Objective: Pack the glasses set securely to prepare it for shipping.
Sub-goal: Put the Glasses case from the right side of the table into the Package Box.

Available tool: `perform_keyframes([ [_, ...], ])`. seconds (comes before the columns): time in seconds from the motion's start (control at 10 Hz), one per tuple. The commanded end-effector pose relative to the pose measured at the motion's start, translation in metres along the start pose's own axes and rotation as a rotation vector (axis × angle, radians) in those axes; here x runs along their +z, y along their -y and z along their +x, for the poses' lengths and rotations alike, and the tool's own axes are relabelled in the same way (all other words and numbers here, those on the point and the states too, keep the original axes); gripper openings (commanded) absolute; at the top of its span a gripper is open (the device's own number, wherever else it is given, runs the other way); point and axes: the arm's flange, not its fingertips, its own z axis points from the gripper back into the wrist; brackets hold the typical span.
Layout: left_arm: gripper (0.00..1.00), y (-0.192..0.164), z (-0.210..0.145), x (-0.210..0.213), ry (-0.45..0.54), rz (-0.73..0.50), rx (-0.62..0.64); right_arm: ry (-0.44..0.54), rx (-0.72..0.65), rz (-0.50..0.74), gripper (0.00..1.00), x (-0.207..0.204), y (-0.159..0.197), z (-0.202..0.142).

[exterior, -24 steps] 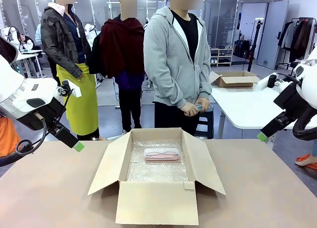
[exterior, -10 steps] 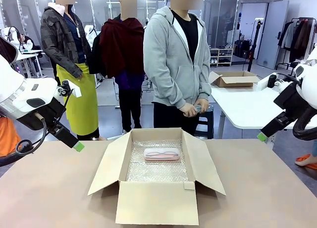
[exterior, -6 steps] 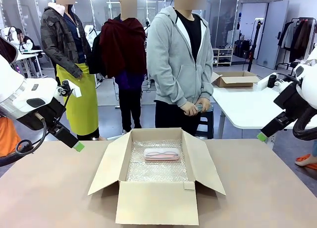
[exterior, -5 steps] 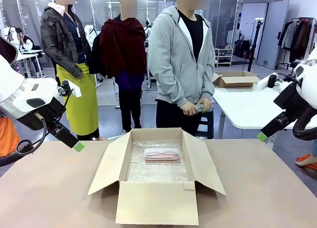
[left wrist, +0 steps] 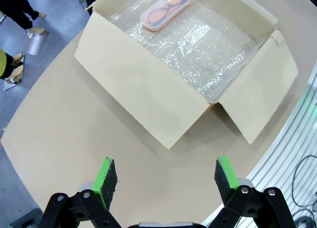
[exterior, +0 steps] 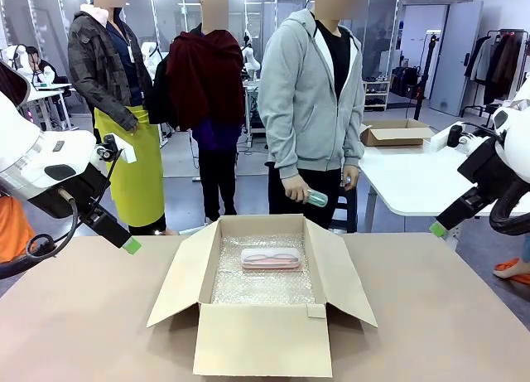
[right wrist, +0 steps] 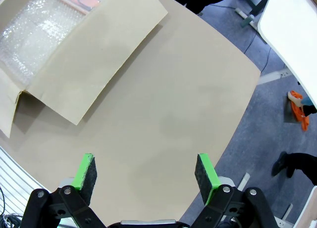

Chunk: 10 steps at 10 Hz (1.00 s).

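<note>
Cardboard box [exterior: 263,342] sits open in the middle of the brown table [exterior: 74,316], all four flaps folded outward, its floor lined with bubble wrap [exterior: 263,284]. Pink glasses case [exterior: 271,258] lies flat on that bubble wrap, toward the far side of the box, long side running across. Through its translucent top the left wrist view shows a pair of glasses inside.

Now the mint green glasses case [exterior: 317,199]: it is off the table altogether, up in the person's hand [exterior: 296,189]. Fingers wrap around one end and the case pokes out sideways at waist height, just beyond the far flap of the box. That person, in a grey hoodie [exterior: 310,108], stands at the far edge of the table, and the other hand [exterior: 349,178] hangs by the hip.

Over to the arms. Left gripper [exterior: 130,245] hangs above the left part of the table, well apart from the box, its green pads [left wrist: 105,177] spread wide with bare tabletop between them. Right gripper [exterior: 438,229] hovers near the table's far right edge, fingers likewise spread wide and holding nothing, with the box's right flap up in a corner of its wrist view.
</note>
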Motion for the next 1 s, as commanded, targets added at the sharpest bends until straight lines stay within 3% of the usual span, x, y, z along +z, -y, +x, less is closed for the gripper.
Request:
perform_keyframes([
  [0.0, 1.00, -0.0009, -0.0011, 0.0007, 0.004, -0.005, 0.000, -0.004, 0.000, 0.002, 1.00, -0.0001, -0.0008, -0.0004],
  [0.9, 1.00, -0.0009, -0.0011, 0.0007, 0.004, -0.005, 0.000, -0.004, 0.000, 0.002, 1.00, -0.0001, -0.0008, -0.0004],
])
